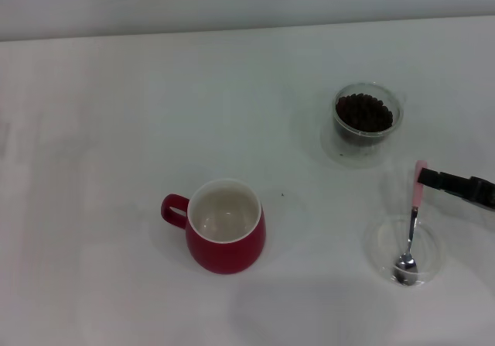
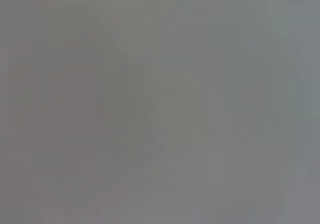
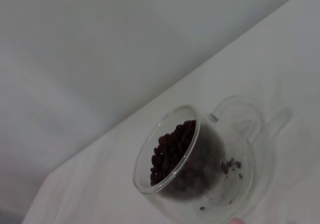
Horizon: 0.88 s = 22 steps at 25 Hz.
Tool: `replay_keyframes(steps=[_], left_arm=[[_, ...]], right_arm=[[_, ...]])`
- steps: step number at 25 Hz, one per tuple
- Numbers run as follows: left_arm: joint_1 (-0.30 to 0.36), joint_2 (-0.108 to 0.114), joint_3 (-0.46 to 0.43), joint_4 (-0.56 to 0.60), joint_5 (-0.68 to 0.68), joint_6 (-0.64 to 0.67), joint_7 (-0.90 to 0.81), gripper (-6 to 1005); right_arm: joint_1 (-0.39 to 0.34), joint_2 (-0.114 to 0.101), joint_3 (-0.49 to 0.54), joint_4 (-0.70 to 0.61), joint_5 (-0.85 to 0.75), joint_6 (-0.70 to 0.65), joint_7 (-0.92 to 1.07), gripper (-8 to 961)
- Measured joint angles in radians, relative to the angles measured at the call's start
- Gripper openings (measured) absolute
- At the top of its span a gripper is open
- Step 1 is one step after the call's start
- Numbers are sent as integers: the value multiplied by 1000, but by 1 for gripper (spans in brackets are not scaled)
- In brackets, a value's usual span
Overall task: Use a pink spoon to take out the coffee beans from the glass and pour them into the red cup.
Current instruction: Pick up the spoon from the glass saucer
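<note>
- Spoon (image 1: 411, 234): bowl resting in clear dish (image 1: 379, 241), pink handle propped up for pickup; right tool (image 1: 427, 178) at handle tip, grip cannot tell.
- Beans (image 1: 363, 111): in glass (image 1: 346, 135), behind dish.
- Red cup (image 1: 224, 241): mid-tabletop (image 1: 116, 114), open to receive.

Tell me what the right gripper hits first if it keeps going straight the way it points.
The right gripper, reaching in from the right edge, already sits at the pink spoon handle tip. Straight on past it lies bare table; the red cup looks below that line, though depth is unclear.

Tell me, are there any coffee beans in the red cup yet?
No, in the head view the red cup shows only its bare cream-white inside, while the coffee beans sit heaped in the glass.
</note>
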Motion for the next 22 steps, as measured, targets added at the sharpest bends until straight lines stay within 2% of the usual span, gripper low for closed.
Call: replay_keyframes(steps=[9, 14, 20, 22], left_arm=[[13, -1, 0, 0, -1, 2, 0, 800], [16, -2, 0, 2, -2, 3, 0, 801], [18, -2, 0, 5, -3, 4, 0, 801], [18, -2, 0, 6, -3, 4, 0, 801]], right_arm=[[7, 0, 22, -13, -3, 25, -17, 335], [22, 4, 6, -14, -25, 29, -17, 562], [47, 15, 1, -15, -56, 32, -14, 745], [49, 17, 1, -16, -59, 33, -14, 736]])
